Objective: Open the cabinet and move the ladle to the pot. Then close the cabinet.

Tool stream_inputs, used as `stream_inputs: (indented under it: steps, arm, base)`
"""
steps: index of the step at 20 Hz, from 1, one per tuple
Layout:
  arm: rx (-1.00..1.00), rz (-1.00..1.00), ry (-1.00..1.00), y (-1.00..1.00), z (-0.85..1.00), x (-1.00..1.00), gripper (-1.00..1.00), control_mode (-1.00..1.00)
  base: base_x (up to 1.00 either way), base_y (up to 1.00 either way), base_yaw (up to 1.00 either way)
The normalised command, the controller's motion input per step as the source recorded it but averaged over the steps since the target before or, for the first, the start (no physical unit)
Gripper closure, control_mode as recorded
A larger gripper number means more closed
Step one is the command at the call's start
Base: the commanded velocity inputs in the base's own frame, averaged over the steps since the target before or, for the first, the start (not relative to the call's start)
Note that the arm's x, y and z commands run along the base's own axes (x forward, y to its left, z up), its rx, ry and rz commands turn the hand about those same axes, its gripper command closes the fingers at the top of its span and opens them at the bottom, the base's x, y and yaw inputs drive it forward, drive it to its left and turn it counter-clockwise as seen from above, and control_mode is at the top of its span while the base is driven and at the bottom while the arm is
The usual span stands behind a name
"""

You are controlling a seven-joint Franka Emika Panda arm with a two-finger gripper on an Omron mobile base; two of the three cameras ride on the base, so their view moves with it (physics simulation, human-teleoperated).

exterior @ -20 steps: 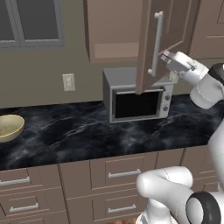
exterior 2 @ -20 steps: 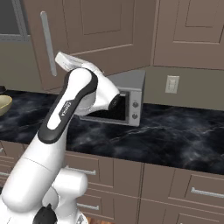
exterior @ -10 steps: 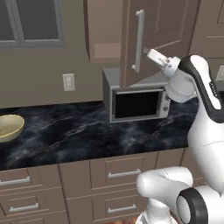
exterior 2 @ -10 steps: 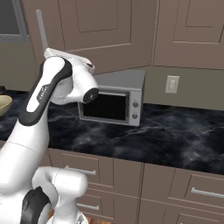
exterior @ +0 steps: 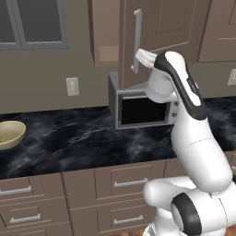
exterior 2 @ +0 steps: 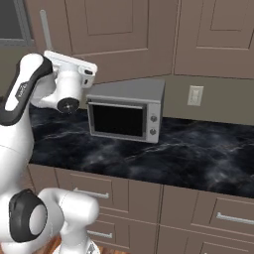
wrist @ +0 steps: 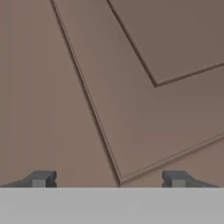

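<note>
The brown cabinet door point(exterior: 168, 25) stands partly swung out above the microwave, its long silver bar handle point(exterior: 137, 41) near its left edge. My gripper point(exterior: 140, 56) is just right of that handle, pressed close to the door's face. In the hand view the recessed door panel point(wrist: 131, 87) is right in front of my gripper point(wrist: 108, 179), whose two dark fingertips point(wrist: 41, 178) stand wide apart and open with nothing between them. From the right base view the handle point(exterior 2: 45, 30) rises above my white hand. The ladle is hidden and the pot is out of view.
A silver microwave point(exterior: 143, 108) sits on the black marble counter point(exterior: 83, 138) directly under the door. A yellowish bowl point(exterior: 9, 133) rests at the counter's far left. A grey glass-paned cabinet point(exterior: 32, 23) hangs at upper left. Drawers point(exterior: 129, 183) line the front below.
The cabinet door has swung further closed, its handle travelling left in the left base view. My arm has followed it leftward, with the jaws staying wide.
</note>
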Motion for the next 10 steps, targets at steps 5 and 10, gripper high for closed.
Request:
stream_inputs:
  steps: [5, 10]
  arm:
    - [-0.03, -0.37, 0.00, 0.00, 0.08, 0.40, -1.00, -1.00]
    - [0.00, -0.35, 0.03, 0.00, 0.09, 0.58, -1.00, -1.00]
  base:
    - [0.00, 0.00, 0.00]
    - [0.00, 0.00, 0.00]
